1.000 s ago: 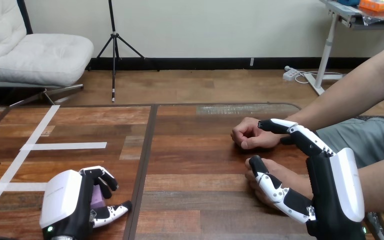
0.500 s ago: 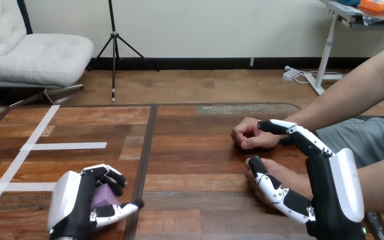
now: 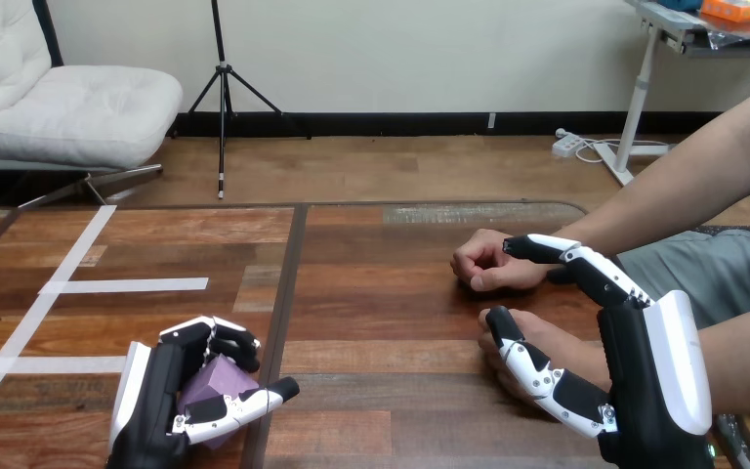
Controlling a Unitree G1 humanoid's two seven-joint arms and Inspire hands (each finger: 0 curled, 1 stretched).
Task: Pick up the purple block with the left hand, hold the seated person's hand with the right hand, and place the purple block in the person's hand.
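Observation:
My left hand (image 3: 156, 403) is low at the table's front left, turned on its side, with its fingers and thumb curled round the purple block (image 3: 213, 383). The block shows between thumb and fingers. At the right, my right hand (image 3: 656, 371) stands upright and open. Its thumb lies across the person's nearer hand (image 3: 545, 337), which rests on the table, and its straight fingers reach past it toward the person's farther hand (image 3: 483, 262), a loose fist. I do not see the fingers curled round either hand.
White tape strips (image 3: 127, 285) cross the table's left part. A dark seam (image 3: 288, 293) runs down the table between my two hands. The person's forearms come in from the right edge.
My left hand has rolled outward and shifted a little right with the purple block, so more of the block shows. My right hand and the person's hands have stayed put.

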